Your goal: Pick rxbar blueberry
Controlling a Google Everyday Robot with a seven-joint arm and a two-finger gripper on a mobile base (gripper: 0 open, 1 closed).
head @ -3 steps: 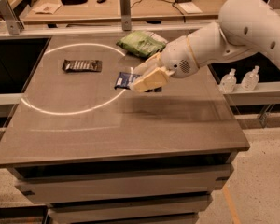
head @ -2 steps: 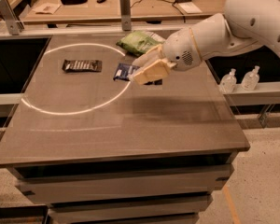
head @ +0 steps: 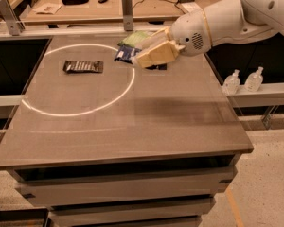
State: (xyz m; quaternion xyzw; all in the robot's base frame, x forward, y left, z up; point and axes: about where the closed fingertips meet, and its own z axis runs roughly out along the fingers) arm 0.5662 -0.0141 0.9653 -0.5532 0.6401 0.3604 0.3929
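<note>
The rxbar blueberry (head: 125, 54), a small dark-blue wrapper with white lettering, sticks out to the left of my gripper (head: 143, 58). The gripper's cream-coloured fingers (head: 156, 54) are shut on it and hold it above the table, over the right edge of the white circle. The other end of the bar sticks out just under the gripper. The white arm (head: 227, 20) reaches in from the upper right.
A dark brown bar wrapper (head: 83, 66) lies flat inside the white taped circle (head: 80, 111) on the grey table (head: 132, 126). A green crinkled bag (head: 135, 38) lies behind the gripper, partly hidden. Two small bottles (head: 244, 80) stand on a ledge at the right.
The gripper has risen almost straight up with the blue bar in it. The brown bar and green bag have not moved.
</note>
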